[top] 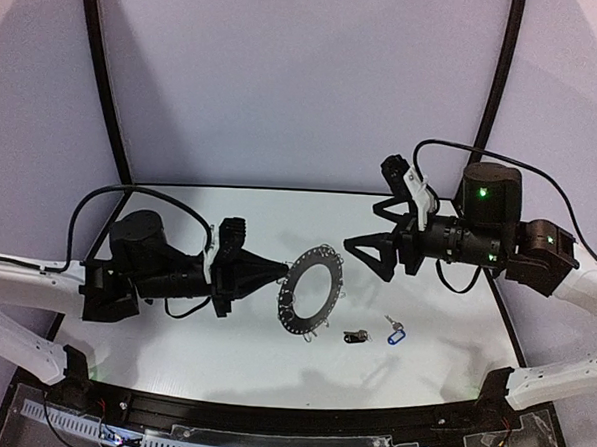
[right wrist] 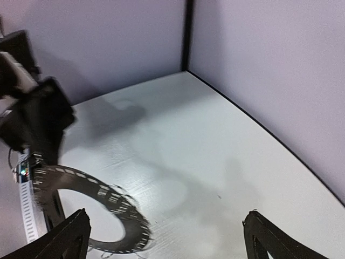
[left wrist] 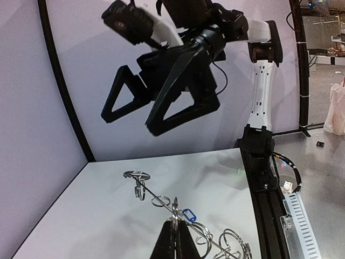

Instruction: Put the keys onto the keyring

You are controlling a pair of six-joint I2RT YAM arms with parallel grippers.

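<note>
The keyring (top: 332, 285), a black ring fringed with silver loops, hangs tilted over the table's middle. My left gripper (top: 281, 274) is shut on its left edge. In the left wrist view the fingers (left wrist: 178, 240) pinch one silver loop and the keyring (left wrist: 161, 200) shows edge-on. Two keys lie on the table in front of it: a black-headed key (top: 355, 336) and a blue-tagged key (top: 397, 337), whose tag (left wrist: 189, 215) shows beyond the ring. My right gripper (top: 367, 259) hovers open just right of the ring, holding nothing. Its wrist view shows the blurred keyring (right wrist: 111, 203) at lower left.
The white table (top: 223, 330) is edged by black frame rails (top: 104, 83) at left and right. A black rail with cabling (top: 268, 422) runs along the near edge. The right arm's post (left wrist: 261, 108) stands at the table's side in the left wrist view.
</note>
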